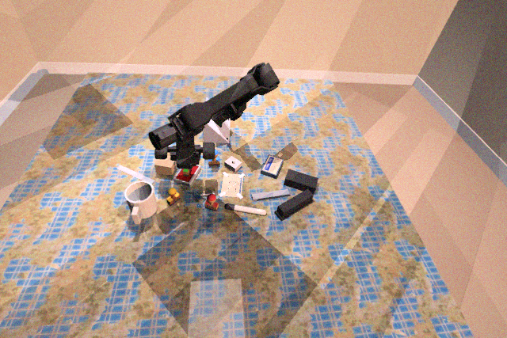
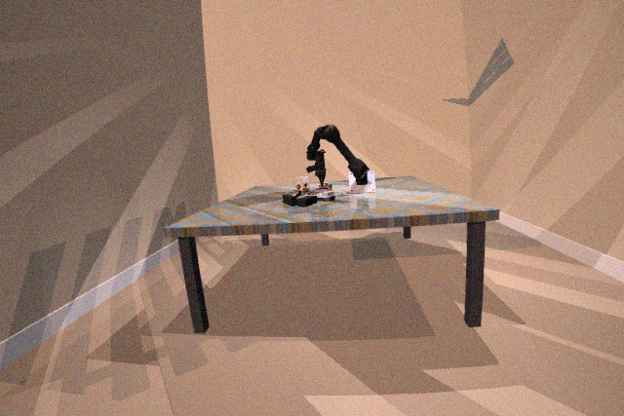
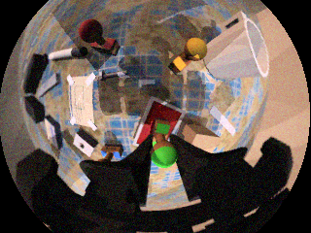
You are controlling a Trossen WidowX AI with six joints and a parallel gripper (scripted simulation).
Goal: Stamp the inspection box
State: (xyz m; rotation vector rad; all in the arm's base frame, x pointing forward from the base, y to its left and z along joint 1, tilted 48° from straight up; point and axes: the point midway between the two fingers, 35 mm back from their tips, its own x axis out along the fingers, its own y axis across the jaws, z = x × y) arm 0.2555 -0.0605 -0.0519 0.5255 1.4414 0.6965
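My gripper (image 1: 186,167) (image 3: 160,137) (image 2: 320,179) is shut on the green-knobbed stamp (image 1: 186,170) (image 3: 163,154) and holds it upright. The stamp is right over the red ink pad (image 1: 184,178) (image 3: 157,118) in its white tray. I cannot tell whether its base touches the pad. The white card (image 1: 232,185) (image 3: 81,100) with its printed box lies flat to the right of the pad. A red-knobbed stamp (image 1: 211,200) (image 3: 91,30) and a yellow-knobbed stamp (image 1: 173,195) (image 3: 196,47) stand on the table in front of the pad.
A white mug (image 1: 140,199) (image 3: 241,49) stands at the front left. A wooden block (image 1: 165,167) is beside the pad. A marker (image 1: 245,209), a grey bar (image 1: 270,194), two black blocks (image 1: 300,180) (image 1: 294,204), a blue box (image 1: 272,165) and a small white box (image 1: 232,163) lie to the right.
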